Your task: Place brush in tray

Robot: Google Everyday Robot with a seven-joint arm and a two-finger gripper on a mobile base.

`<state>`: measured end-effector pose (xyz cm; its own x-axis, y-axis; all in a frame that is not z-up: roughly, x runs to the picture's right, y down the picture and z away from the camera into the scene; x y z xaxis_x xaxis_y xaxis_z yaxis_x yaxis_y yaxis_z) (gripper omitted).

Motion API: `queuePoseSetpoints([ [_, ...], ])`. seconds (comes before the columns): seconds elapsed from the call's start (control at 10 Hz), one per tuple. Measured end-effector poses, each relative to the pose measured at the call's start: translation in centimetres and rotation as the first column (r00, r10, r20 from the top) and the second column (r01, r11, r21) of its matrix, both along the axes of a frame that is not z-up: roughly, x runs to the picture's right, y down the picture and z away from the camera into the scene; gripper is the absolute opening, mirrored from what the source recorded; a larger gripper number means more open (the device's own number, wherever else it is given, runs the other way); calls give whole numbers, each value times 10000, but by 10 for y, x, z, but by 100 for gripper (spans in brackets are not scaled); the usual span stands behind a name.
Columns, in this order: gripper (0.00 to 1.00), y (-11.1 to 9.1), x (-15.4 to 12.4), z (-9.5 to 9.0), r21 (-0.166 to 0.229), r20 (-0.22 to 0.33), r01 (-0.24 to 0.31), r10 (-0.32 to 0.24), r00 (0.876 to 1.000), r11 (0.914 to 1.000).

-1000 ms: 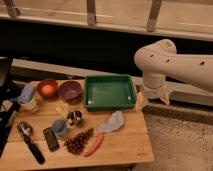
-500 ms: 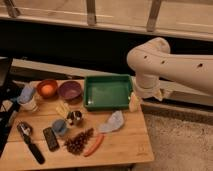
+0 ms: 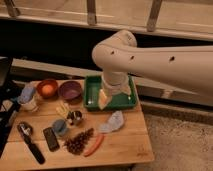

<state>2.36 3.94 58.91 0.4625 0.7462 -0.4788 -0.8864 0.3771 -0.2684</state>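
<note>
Arm swung left from the table's [image 3: 127, 145] right edge. The gripper [image 3: 104, 98] hung over the green tray [image 3: 132, 102] at frame centre, jaws spread and empty. Judged: approach only, nothing picked up yet. The brush [image 3: 31, 144] lay on the table at lower left, well apart from the gripper.

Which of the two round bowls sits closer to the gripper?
The purple bowl, right beside the green tray where the gripper hovers; the orange bowl lies beyond it.
</note>
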Motion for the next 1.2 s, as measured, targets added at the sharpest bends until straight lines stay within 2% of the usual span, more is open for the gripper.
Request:
queuePoseSetpoints([
  [0.2,80,6,-44,-25,289,1033,-64,34,9946,9996],
  [0.3,80,8,-50,-27,311,1169,-47,11,9931,9995],
  [0.6,80,6,-48,-28,383,1074,-67,26,9942,9992],
  [0.7,80,3,-50,-29,581,1054,-6,-55,9944,9983],
  [0.8,80,-3,-56,-28,849,1067,67,-158,9942,9964],
  [0.9,80,-4,-72,-24,929,1235,79,-194,9922,9956],
  [1.1,80,-2,-105,-11,952,1588,50,-201,9871,9954],
  [1.2,80,4,-134,2,867,1877,39,-202,9820,9962],
])
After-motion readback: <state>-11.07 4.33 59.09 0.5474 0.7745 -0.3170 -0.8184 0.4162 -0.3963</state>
